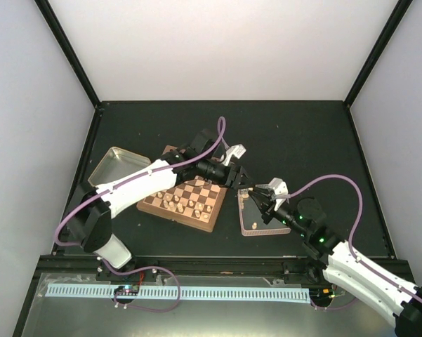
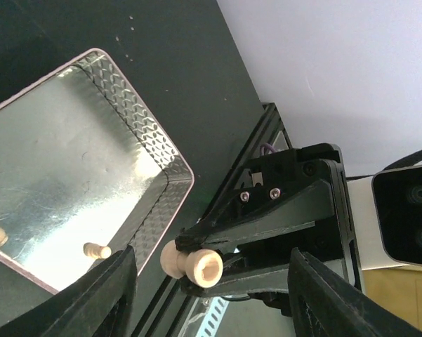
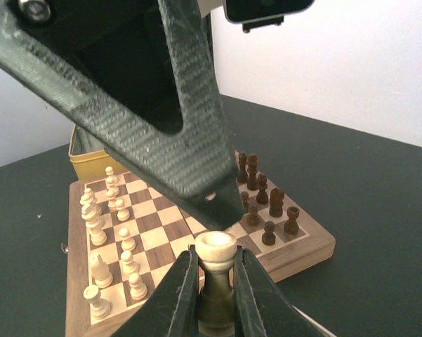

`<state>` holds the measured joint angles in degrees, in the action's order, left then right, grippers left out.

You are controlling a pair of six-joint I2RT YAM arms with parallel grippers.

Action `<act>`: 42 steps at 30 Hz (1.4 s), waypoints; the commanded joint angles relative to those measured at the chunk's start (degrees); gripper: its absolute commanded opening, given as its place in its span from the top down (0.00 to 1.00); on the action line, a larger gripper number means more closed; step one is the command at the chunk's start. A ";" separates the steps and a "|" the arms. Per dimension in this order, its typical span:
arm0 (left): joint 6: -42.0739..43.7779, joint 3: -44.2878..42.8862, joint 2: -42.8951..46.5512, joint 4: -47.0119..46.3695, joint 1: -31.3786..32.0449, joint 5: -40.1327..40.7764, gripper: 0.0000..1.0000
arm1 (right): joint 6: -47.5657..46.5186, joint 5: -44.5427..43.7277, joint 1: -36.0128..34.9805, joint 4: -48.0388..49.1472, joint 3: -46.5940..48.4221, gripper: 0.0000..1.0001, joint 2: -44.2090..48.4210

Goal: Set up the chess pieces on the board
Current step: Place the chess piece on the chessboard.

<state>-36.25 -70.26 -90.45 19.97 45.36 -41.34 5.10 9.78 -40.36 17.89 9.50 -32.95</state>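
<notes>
Right hand (image 3: 216,265) clamped on a pale chess piece (image 3: 216,246), held up just off the board's (image 3: 295,254) right side

Left hand (image 1: 239,177) hangs right next to it by the board's far-right corner, fingers spread, closing around that piece. On the board, the other pale pieces (image 3: 98,228) stand in rows along one side, with the dark chessmen (image 3: 270,203) along the opposite one. Silver tray (image 1: 247,229) sits on the table just right of the board with a couple of pale pieces lying in it. Tin (image 1: 112,167) is off the board's left corner.
</notes>
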 commanded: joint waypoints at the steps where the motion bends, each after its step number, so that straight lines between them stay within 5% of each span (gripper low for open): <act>1: -0.10 -3.61 -1.60 1.36 1.14 -2.59 0.41 | -3.01 -0.20 0.13 5.10 -0.43 0.87 0.18; 9: 0.84 -5.32 -5.14 4.64 1.92 -2.34 0.57 | -4.53 0.08 0.04 5.93 -0.37 0.87 -1.58; 19: 2.00 -7.11 -6.93 6.54 2.09 -2.41 0.97 | -4.43 -1.37 0.05 4.92 0.16 0.86 -2.89; 24: 2.81 -7.74 -6.85 7.51 2.19 -1.00 0.99 | -1.35 -3.49 0.05 3.50 0.51 0.78 -2.72; 32: 6.29 -10.22 -5.24 13.34 1.60 11.50 0.98 | 10.74 -6.65 0.09 -9.79 2.61 0.36 7.18; 42: 8.44 -8.92 1.95 21.97 -1.56 26.11 0.98 | 29.14 -14.35 0.03 -21.84 5.60 0.32 19.76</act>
<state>-29.52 -78.81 -93.82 36.97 45.60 -23.55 24.67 -0.08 -40.38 2.15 12.25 -13.96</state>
